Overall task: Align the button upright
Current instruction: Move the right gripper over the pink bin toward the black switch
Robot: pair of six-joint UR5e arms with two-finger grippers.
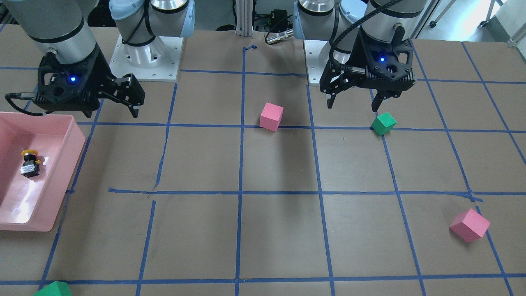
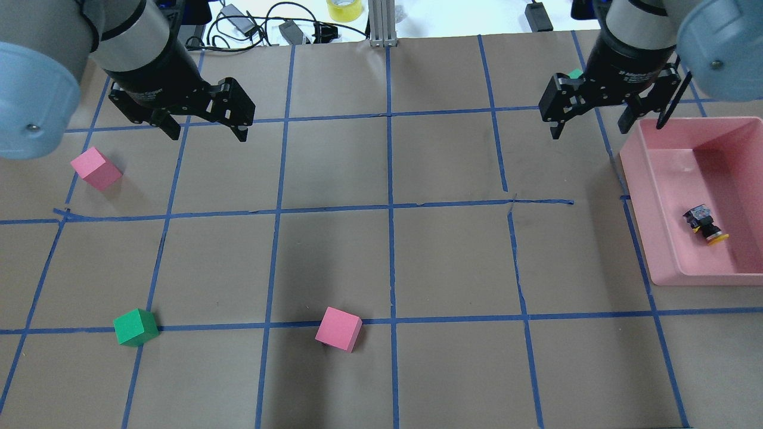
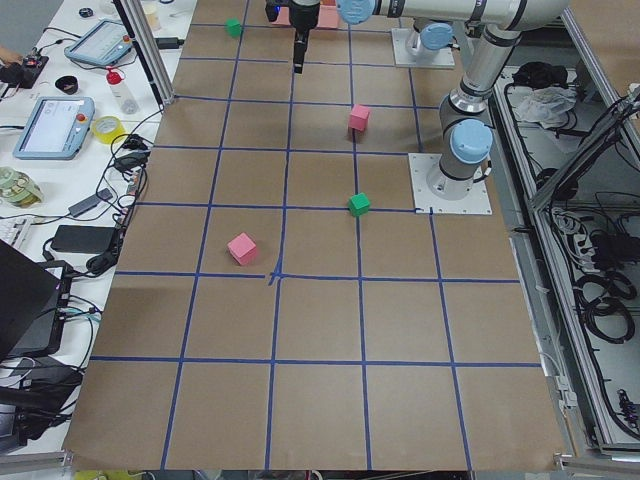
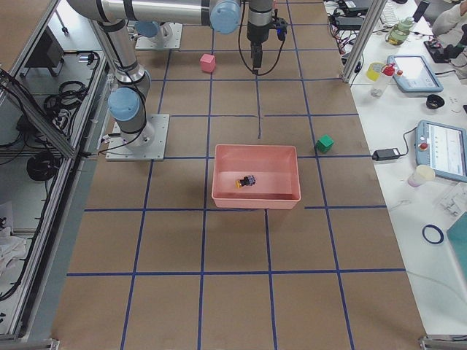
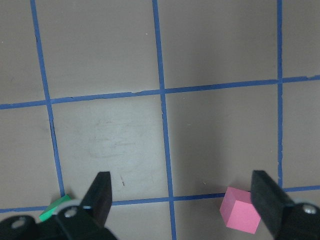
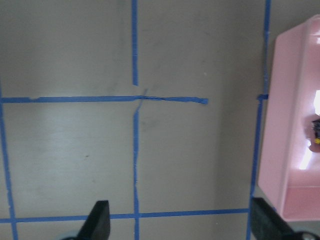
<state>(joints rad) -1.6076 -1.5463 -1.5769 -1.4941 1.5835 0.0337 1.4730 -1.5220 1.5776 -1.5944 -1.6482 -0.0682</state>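
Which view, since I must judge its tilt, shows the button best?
Exterior front-facing: the button lies sideways in the pink bin, cap and base distinct. Overhead comes close, exterior right tiny, right wrist barely.

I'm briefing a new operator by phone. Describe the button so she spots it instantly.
Find the pink tray on the robot's right. The button lies on its side inside, alone: yellow cap, black-and-silver base, smaller than the pink cubes and green cubes outside.
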